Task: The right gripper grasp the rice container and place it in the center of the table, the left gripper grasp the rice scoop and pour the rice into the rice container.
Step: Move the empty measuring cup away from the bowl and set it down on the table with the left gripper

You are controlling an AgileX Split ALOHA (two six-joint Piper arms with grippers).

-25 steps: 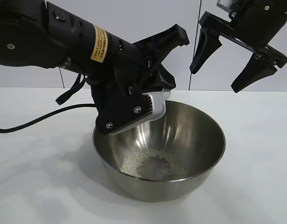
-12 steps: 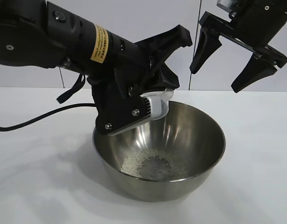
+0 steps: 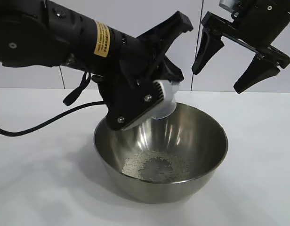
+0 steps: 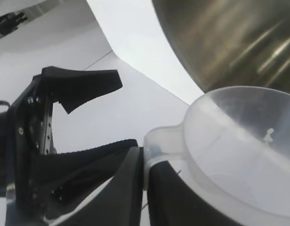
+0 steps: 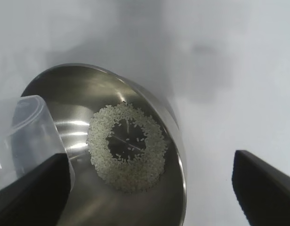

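The steel rice container (image 3: 201, 141) stands on the white table (image 3: 36, 179), with the rice (image 3: 157, 165) lying in a ring on its bottom (image 5: 126, 148). My left gripper (image 3: 152, 96) is shut on the handle of the clear rice scoop (image 3: 165, 99), held tipped over the container's left rim. In the left wrist view the scoop (image 4: 239, 146) looks nearly empty, with a grain or two stuck inside. My right gripper (image 3: 235, 63) hangs open and empty, high above the container's far right side. The right wrist view shows the scoop (image 5: 27, 136) over the container (image 5: 175, 141).
A black cable (image 3: 36, 123) runs from the left arm across the table at the left. White wall panels stand behind the table.
My left gripper has risen a little and turned, lifting the scoop higher above the container's left rim. The right gripper has not moved. The rice lies as before.
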